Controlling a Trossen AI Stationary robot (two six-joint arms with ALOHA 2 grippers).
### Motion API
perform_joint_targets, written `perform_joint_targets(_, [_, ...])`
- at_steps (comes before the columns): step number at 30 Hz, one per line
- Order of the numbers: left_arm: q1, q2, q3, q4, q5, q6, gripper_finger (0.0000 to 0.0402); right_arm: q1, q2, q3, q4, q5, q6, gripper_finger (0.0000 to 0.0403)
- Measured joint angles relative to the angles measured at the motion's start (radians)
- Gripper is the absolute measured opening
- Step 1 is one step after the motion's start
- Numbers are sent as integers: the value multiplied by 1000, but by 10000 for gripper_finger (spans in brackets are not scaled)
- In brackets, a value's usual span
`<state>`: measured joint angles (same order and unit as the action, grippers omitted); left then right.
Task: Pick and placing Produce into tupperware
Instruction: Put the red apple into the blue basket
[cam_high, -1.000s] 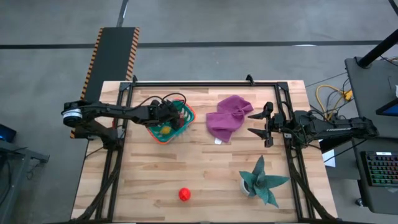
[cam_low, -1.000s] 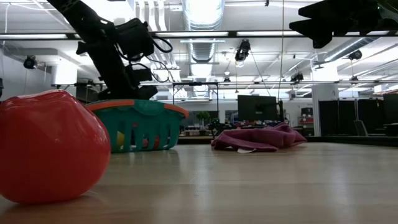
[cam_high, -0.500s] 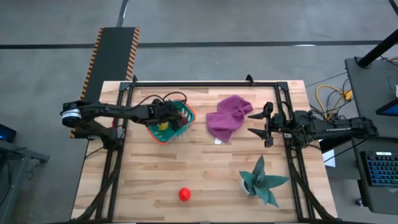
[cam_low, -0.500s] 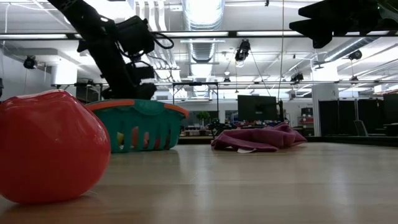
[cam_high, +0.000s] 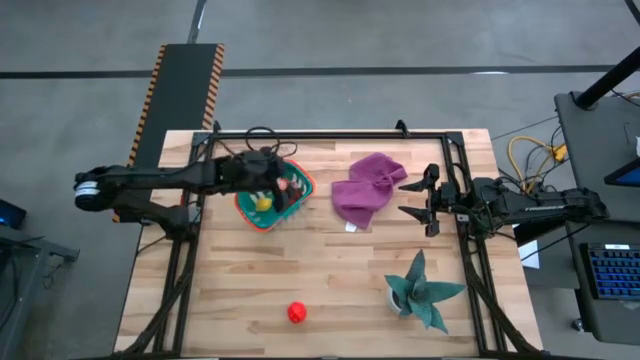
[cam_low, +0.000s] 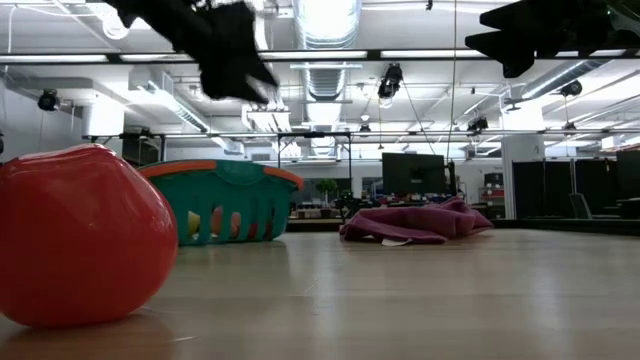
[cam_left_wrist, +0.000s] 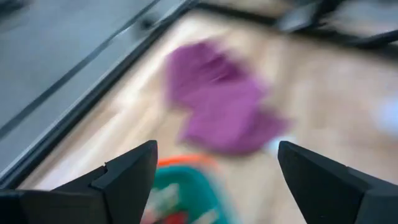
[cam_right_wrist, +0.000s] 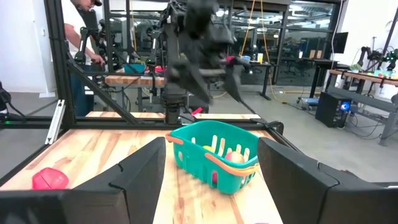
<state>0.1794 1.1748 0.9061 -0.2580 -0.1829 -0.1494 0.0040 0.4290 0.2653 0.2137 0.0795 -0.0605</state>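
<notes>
1. My left gripper (cam_high: 272, 183) hangs above the teal basket (cam_high: 298, 186), raised clear of its rim; its fingers (cam_left_wrist: 127, 177) stand apart and carry nothing.
2. My right gripper (cam_high: 412, 200) waits at the table's right edge, just beside the purple cloth (cam_high: 365, 187); jaws spread, nothing between them.
3. The basket sits on the table's left half, holding a yellow piece (cam_high: 264, 204) plus small red and pink bits.
4. A red ball (cam_high: 297, 312) lies alone near the front edge, well apart from the basket.
5. A leafed plant (cam_high: 420, 290) sits at front right.
</notes>
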Motion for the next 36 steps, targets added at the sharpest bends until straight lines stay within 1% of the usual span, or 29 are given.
perform_joint_targets(4, [-47,-50,-3,142,218,77,318,0,0,0,0,0,0,247])
perform_joint_targets(9, [-93,-70,-17,358,512,108,318,0,0,0,0,0,0,247])
perform_joint_targets(11, [-110,-70,-17,436,584,109,318,0,0,0,0,0,0,247])
perform_joint_targets(13, [-123,-67,-19,488,622,110,318,0,0,0,0,0,0,247])
perform_joint_targets(21, [-136,-65,-23,518,619,109,318,0,0,0,0,0,0,247])
perform_joint_targets(25, [-156,-65,-17,518,582,139,318,0,0,0,0,0,1,247])
perform_joint_targets(27, [-181,-69,-9,508,544,166,318,0,0,0,0,0,1,247])
perform_joint_targets(30, [-234,-82,15,448,451,231,318,0,0,0,0,0,8,247])
perform_joint_targets(33, [-306,-95,59,306,298,289,318,0,0,0,-1,0,9,247])
perform_joint_targets(36, [-379,-106,96,199,167,295,318,0,0,0,-7,0,9,247])
